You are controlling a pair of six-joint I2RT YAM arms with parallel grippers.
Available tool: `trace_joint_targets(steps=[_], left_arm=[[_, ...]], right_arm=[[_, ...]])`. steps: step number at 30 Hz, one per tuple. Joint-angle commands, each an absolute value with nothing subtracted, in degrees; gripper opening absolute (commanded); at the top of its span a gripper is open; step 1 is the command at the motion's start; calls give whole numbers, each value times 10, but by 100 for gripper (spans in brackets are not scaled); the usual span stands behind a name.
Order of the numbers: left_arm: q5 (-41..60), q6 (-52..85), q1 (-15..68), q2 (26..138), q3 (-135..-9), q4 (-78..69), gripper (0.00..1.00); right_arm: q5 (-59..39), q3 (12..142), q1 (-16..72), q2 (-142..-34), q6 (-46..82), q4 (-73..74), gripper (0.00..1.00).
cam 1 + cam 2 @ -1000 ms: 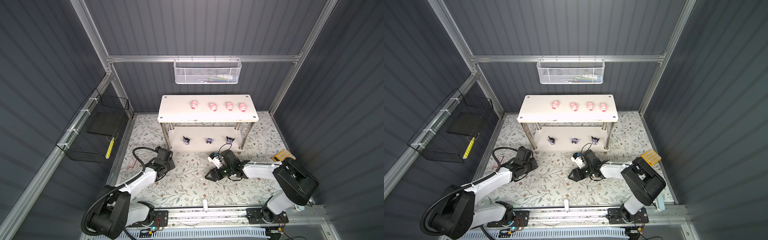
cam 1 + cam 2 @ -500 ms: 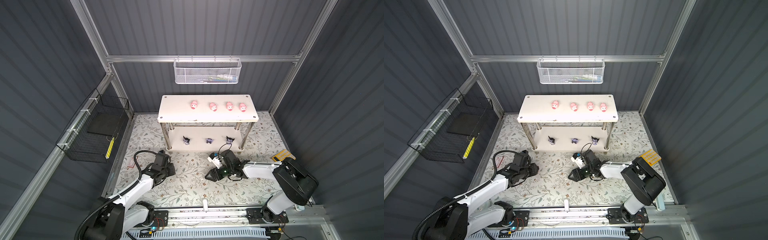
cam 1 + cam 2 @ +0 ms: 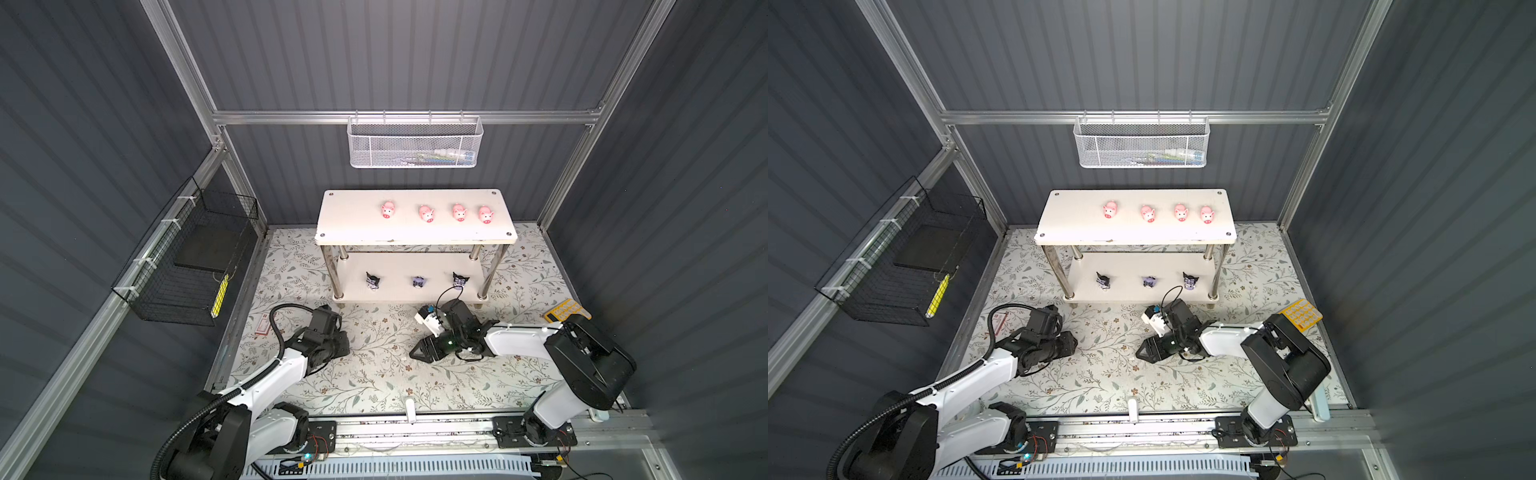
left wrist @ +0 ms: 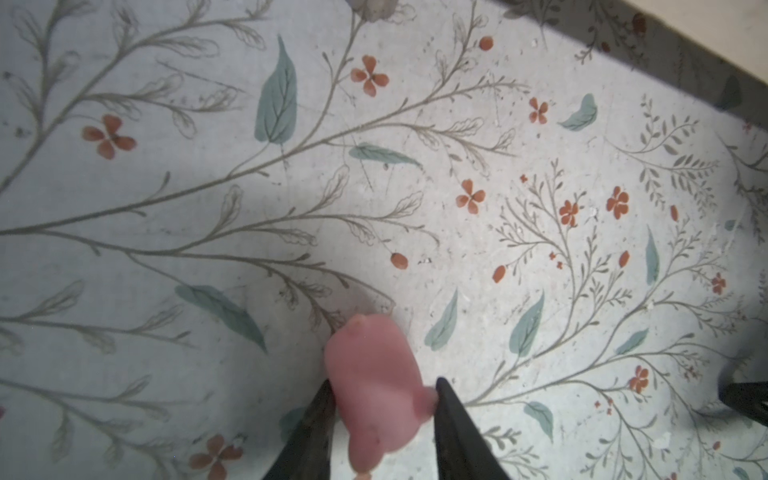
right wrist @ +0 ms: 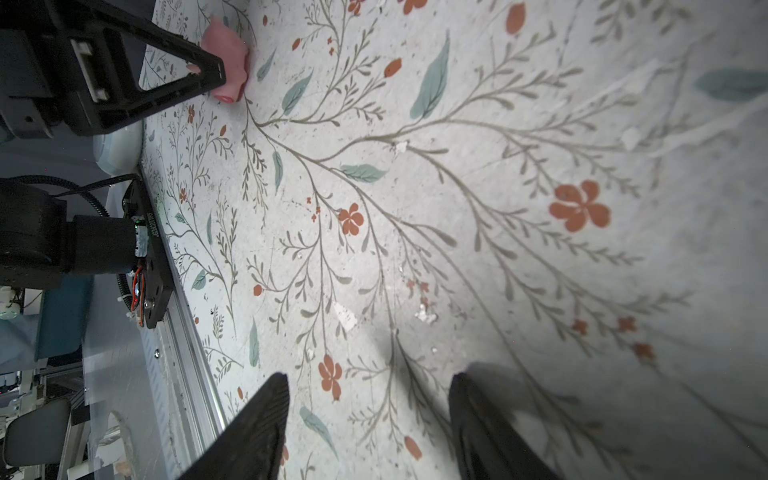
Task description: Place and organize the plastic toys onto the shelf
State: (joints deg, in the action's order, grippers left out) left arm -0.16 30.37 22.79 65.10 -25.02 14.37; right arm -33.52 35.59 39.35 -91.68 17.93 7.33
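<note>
Gripper of the left arm (image 4: 384, 382), jaws partly apart, flanks a tiny pink plastic pig (image 4: 370, 361) on the floral mat (image 4: 166, 187); grip unclear. Centre: white two-tier shelf (image 3: 415, 233), four pink pigs (image 3: 387, 210) above, three black-and-purple figures (image 3: 418, 281) below. Right gripper (image 5: 370, 378) gapes, empty.

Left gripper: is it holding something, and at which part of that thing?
The pink pig lies between the fingertips of the left gripper, which touch its two opposite sides. Whether it is truly gripped or only touched cannot be told.
</note>
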Motion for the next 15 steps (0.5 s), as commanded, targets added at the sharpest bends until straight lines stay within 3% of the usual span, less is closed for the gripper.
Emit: trace_joint_targets(steps=[1,8,15], left_arm=[[-9,300,229,651,-253,162,43],[-12,328,229,634,-261,175,52],[-37,398,234,634,-262,173,54]], right_arm=[[-343,365,392,-929,175,67,64],[-345,370,392,-937,175,66,64],[-351,375,392,-946,173,64,64]])
